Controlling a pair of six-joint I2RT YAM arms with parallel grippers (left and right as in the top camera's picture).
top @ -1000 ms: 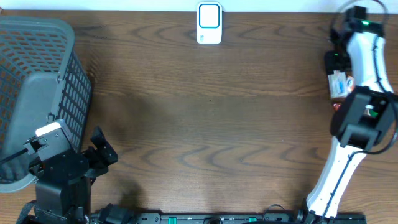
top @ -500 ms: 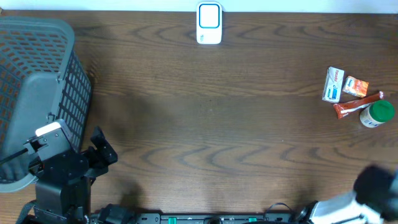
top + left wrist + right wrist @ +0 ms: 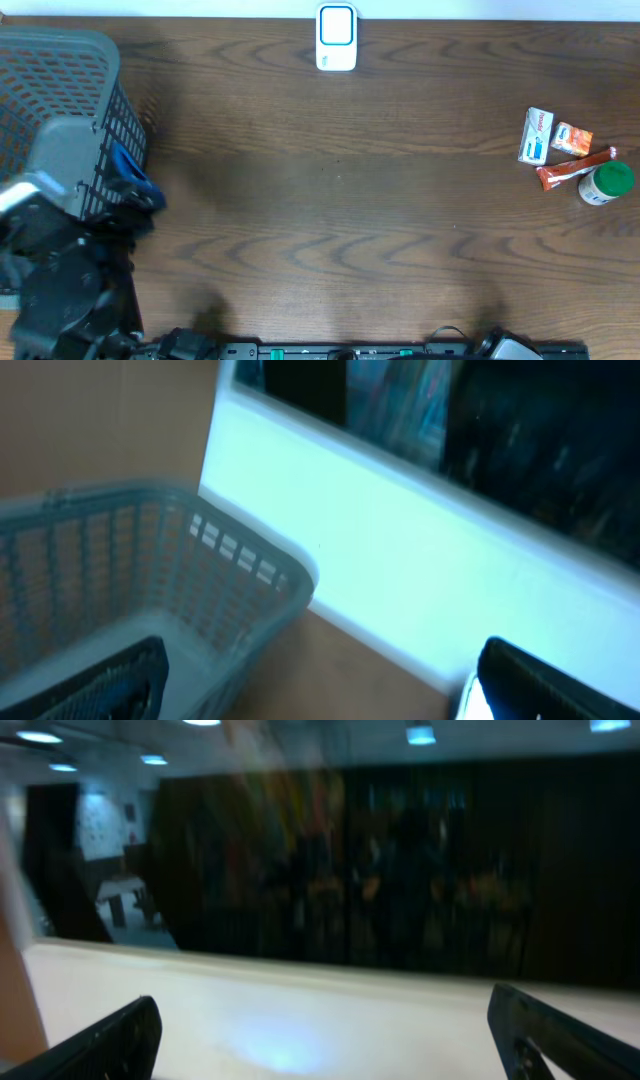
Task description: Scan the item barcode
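Several small items lie at the table's right edge: a white-and-blue box (image 3: pixel 537 136), an orange packet (image 3: pixel 572 138), a red stick pack (image 3: pixel 573 170) and a green-lidded jar (image 3: pixel 606 184). The white-and-blue barcode scanner (image 3: pixel 337 37) stands at the back centre. My left gripper (image 3: pixel 135 190) is blurred beside the grey basket (image 3: pixel 60 130); in its wrist view the left gripper (image 3: pixel 320 695) is open and empty, with the basket's rim (image 3: pixel 200 520) ahead. The right gripper (image 3: pixel 325 1055) is open and empty, facing a white wall and dark windows. In the overhead view the right arm is almost wholly out of frame.
The mesh basket fills the left side of the table, with my left arm's base at the front left corner. A dark rail (image 3: pixel 330 350) runs along the front edge. Bare wood lies between scanner and items.
The right arm has withdrawn from over the items, leaving them uncovered on the table, and its jaws have opened wider. The left arm has swung up toward the basket.
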